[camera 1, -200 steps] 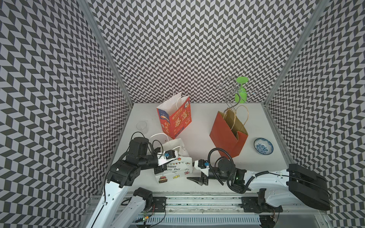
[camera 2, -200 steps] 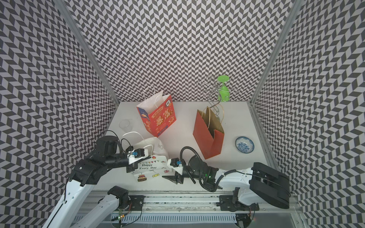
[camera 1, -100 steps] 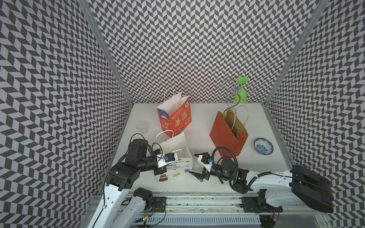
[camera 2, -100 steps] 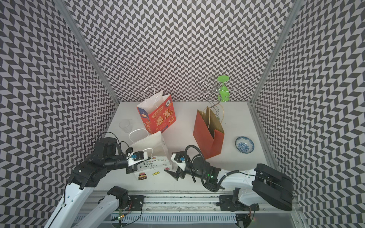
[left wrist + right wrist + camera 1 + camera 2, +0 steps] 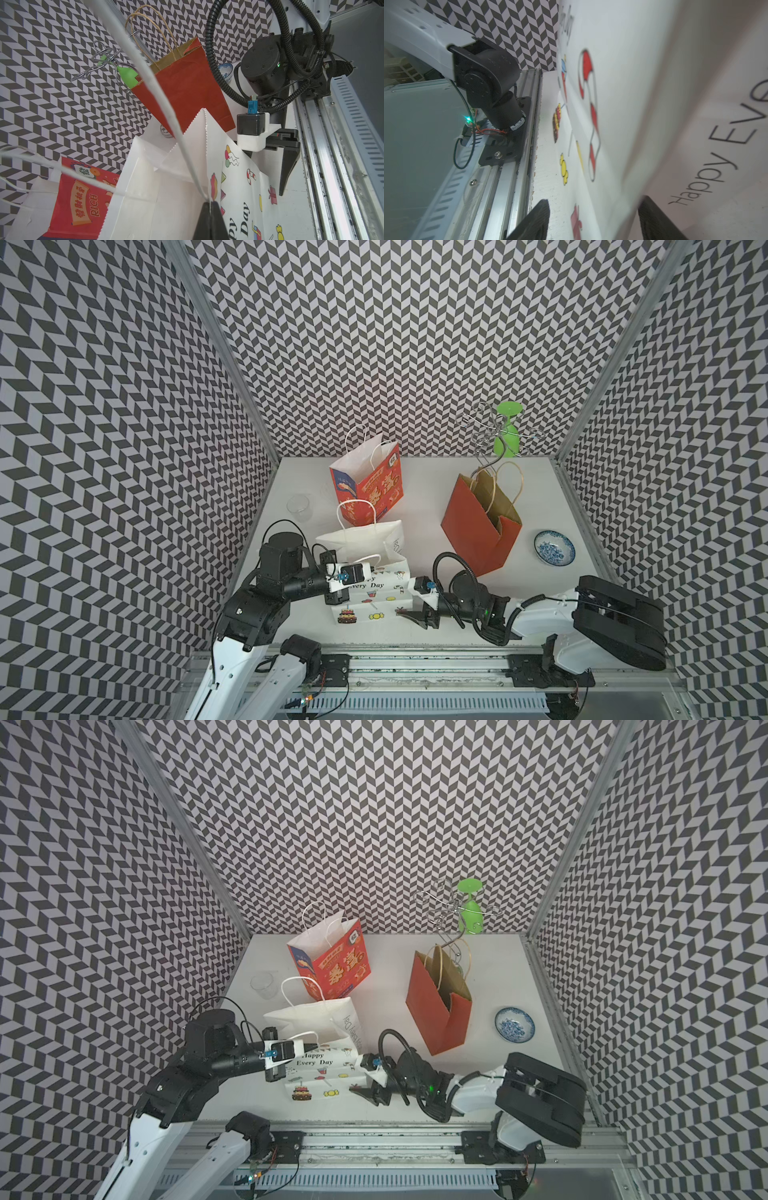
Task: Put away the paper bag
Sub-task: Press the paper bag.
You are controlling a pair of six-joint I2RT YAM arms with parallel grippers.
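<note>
Right end effector (image 5: 415,616) lower, astride bag (image 5: 374,605)

Back of desk (image 5: 419,489): printed red gift bag (image 5: 368,485) upright, clear cup (image 5: 299,508) near it by the wall. Plain red bag (image 5: 473,531) stands open, blue-patterned bowl (image 5: 554,546) beside it; wire rack (image 5: 491,428) behind holds an upturned green goblet (image 5: 506,443).

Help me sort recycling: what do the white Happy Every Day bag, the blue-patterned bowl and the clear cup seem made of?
White bag: matte paper, by its sawtooth rim and sharp creases. Bowl: likely glazed ceramic, glossy with blue pattern. Cup: clear plastic or glass; cannot tell which.
</note>
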